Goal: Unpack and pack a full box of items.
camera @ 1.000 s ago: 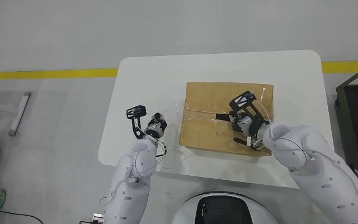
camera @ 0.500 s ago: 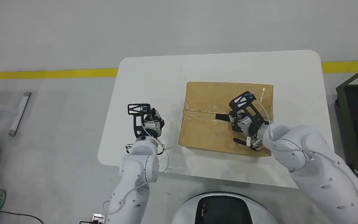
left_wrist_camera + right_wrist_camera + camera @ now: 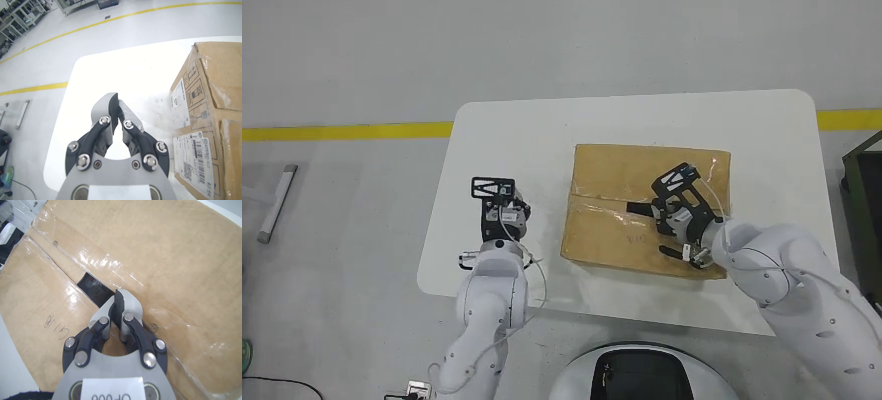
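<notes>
The box (image 3: 607,215) sits on the right half of the bench (image 3: 502,130), brown cardboard, closed, with clear tape (image 3: 113,270) running along its top seam. Part of the seam is already split: a gap (image 3: 90,285) there shows something dark inside.

I judge the box heavy, since it is meant to be full. Its walls look stiff, while the flaps should bend once freed. The tape looks glossy and slick, so I would not count on pinching it. The better hold is the raw cardboard edge of a flap right at the gap, where a finger can get underneath. Shifting the whole box would take both arms at opposite sides.

My right gripper (image 3: 116,298) hangs over the top of the box with its tips at the seam, just beside the gap, fingers pressed together on nothing that I can see. My left gripper (image 3: 118,102) is over bare bench beside the box's labelled side, also pressed together and empty.

Compared with a second ago, my left gripper has swung round, from pointing slantwise towards the box to pointing at the far edge. The right gripper and the box lie as they did.
</notes>
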Robot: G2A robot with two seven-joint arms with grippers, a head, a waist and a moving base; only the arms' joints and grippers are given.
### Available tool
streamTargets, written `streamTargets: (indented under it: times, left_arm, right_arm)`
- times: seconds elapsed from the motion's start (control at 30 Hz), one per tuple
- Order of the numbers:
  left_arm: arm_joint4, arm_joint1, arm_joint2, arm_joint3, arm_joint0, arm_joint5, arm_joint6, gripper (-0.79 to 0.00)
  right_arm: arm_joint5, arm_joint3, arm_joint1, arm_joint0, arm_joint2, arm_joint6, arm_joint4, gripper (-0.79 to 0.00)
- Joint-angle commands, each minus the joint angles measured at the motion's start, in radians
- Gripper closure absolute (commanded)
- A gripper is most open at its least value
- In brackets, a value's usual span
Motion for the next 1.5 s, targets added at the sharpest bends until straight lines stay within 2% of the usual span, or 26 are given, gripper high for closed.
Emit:
streamTargets:
  times: [0.0,0.13,0.17,0.27,0.7,0.73,0.77,0.8,0.87,0.9,1.03,1.33,1.47]
  left_arm:
    - [0.003,-0.002,0.004,-0.007,0.002,0.001,-0.006,0.0]
    - [0.003,-0.006,0.002,-0.009,0.001,0.003,-0.014,0.0]
    - [0.003,-0.007,0.001,-0.008,0.001,0.002,-0.015,-0.043]
    - [0.0,-0.009,-0.004,-0.013,0.0,0.004,-0.021,0.0]
    - [-0.156,-0.024,-0.079,-0.077,-0.046,0.05,-0.074,0.0]
    - [-0.178,-0.026,-0.088,-0.083,-0.052,0.056,-0.083,0.0]
    - [-0.2,-0.027,-0.096,-0.089,-0.058,0.059,-0.09,0.0]
    - [-0.215,-0.028,-0.104,-0.092,-0.065,0.061,-0.098,0.0]
    - [-0.237,-0.029,-0.117,-0.102,-0.079,0.061,-0.115,0.0]
    - [-0.246,-0.029,-0.123,-0.108,-0.086,0.062,-0.125,0.0]
    - [-0.273,-0.031,-0.137,-0.134,-0.113,0.052,-0.152,0.0]
    - [-0.29,-0.035,-0.135,-0.163,-0.141,0.042,-0.167,0.0]
    - [-0.286,-0.035,-0.138,-0.171,-0.14,0.041,-0.171,0.0]
  right_arm:
    - [0.001,-0.001,0.0,-0.001,0.001,-0.001,-0.001,0.0]
    - [0.001,-0.004,0.0,-0.002,0.004,-0.001,0.001,0.0]
    - [0.001,-0.005,0.0,-0.002,0.004,-0.001,0.002,0.0]
    - [0.002,-0.005,0.0,-0.003,0.006,-0.002,0.001,0.0]
    - [0.034,-0.021,-0.004,-0.005,0.021,-0.036,0.042,0.0]
    - [0.042,-0.025,-0.005,-0.004,0.026,-0.042,0.052,-0.04]
    - [0.049,-0.031,-0.006,-0.002,0.031,-0.052,0.071,-0.296]
    - [0.06,-0.034,-0.007,-0.002,0.039,-0.061,0.091,-0.351]
    - [0.076,-0.043,-0.009,0.002,0.058,-0.078,0.134,-0.723]
    - [0.084,-0.047,-0.01,0.003,0.068,-0.085,0.159,-0.785]
    - [0.077,-0.066,-0.009,0.007,0.107,-0.108,0.201,-0.785]
    - [-0.016,-0.112,-0.005,0.01,0.122,-0.143,0.224,-0.785]
    - [-0.031,-0.129,-0.007,0.013,0.131,-0.163,0.311,-0.785]
